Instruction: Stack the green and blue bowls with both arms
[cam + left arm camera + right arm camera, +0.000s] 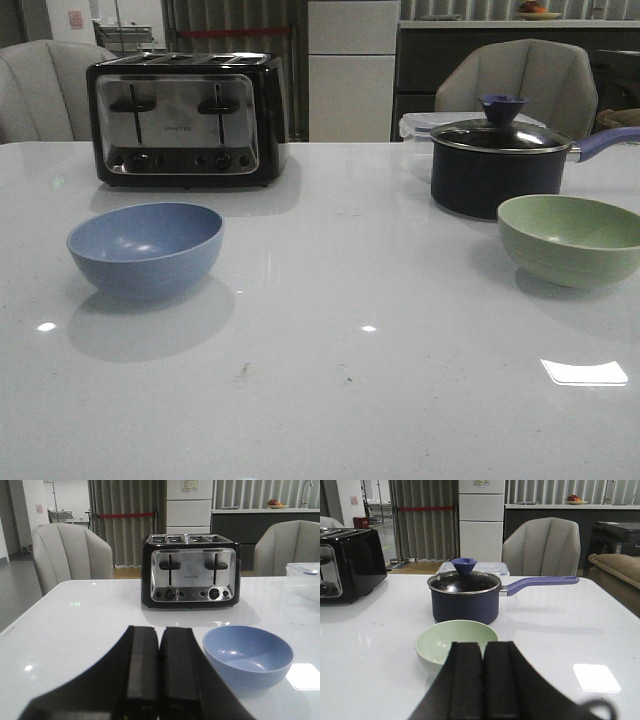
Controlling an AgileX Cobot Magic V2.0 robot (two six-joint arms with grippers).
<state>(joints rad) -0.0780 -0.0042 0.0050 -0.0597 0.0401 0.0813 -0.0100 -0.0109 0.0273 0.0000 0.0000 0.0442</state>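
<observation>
The blue bowl [145,246] sits upright and empty on the left of the white table, in front of the toaster. The green bowl [571,237] sits upright on the right, just in front of the saucepan. Neither arm shows in the front view. In the left wrist view my left gripper [159,631] is shut with nothing held, short of the blue bowl [248,655] and beside it. In the right wrist view my right gripper [483,646] is shut and empty, its tips overlapping the near rim of the green bowl [451,641].
A black and chrome toaster [186,119] stands at the back left. A dark navy lidded saucepan [497,163] with a purple handle stands behind the green bowl. A clear plastic container [420,125] lies behind the pan. Grey chairs [518,83] stand beyond the table's far edge.
</observation>
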